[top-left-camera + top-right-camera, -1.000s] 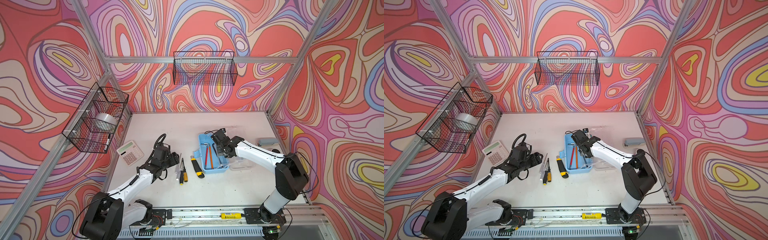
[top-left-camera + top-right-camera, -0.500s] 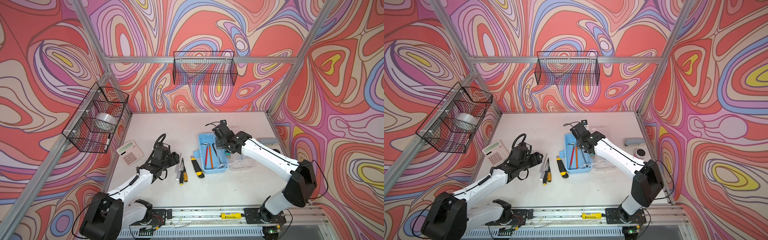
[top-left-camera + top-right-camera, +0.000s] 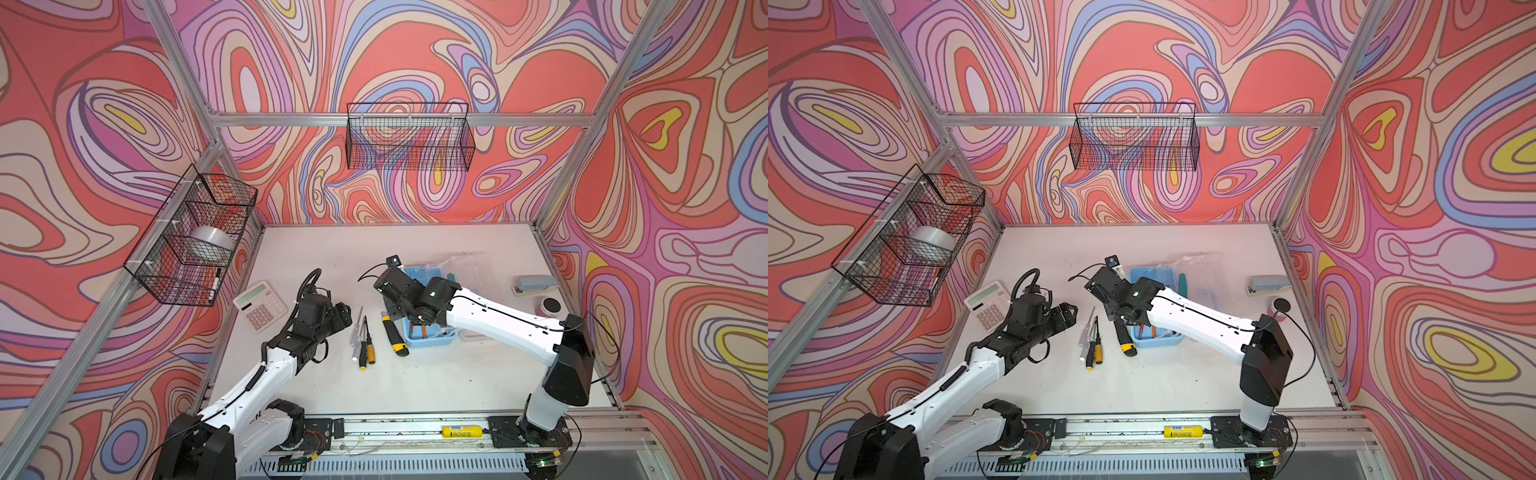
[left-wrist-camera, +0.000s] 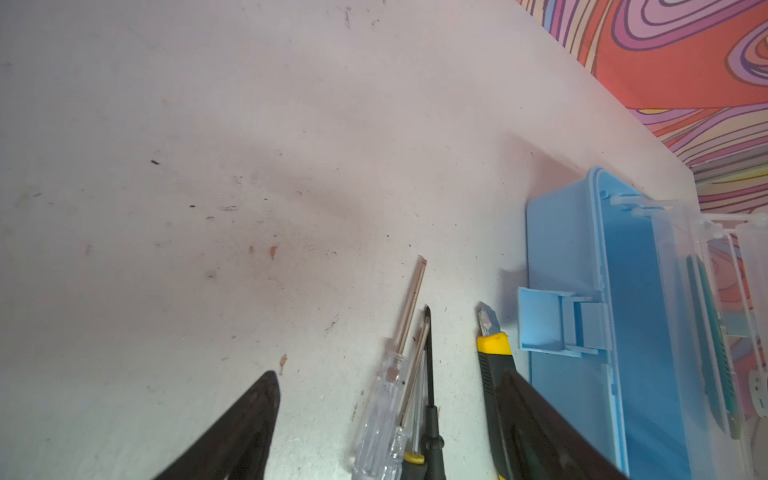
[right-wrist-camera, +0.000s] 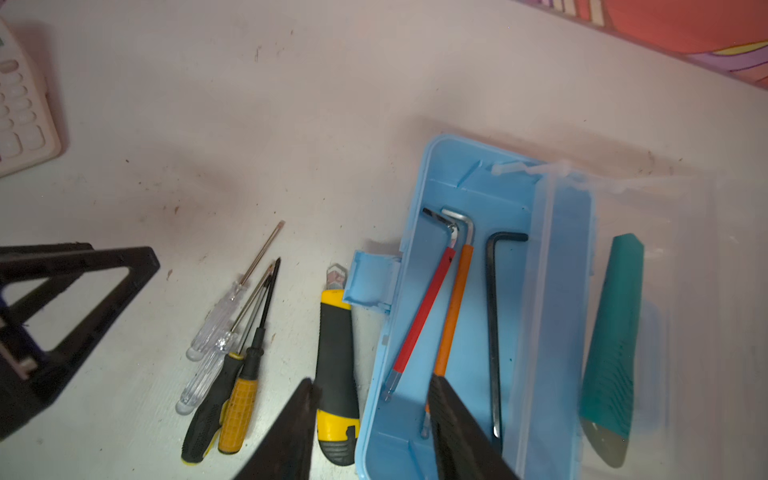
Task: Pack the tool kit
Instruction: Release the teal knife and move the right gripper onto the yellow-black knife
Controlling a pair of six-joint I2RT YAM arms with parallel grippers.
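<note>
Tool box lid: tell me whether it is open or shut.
Open. The clear lid lies folded back beside the blue box, leaving the hex keys inside uncovered.

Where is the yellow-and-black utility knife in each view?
Top view: utility knife on the table, left of the light-blue box.
Top view: utility knife left of the light-blue box.
Left wrist: utility knife between screwdrivers and light-blue box.
Right wrist: utility knife between screwdrivers and light-blue box.
Shared landmark: the light-blue box.
</note>
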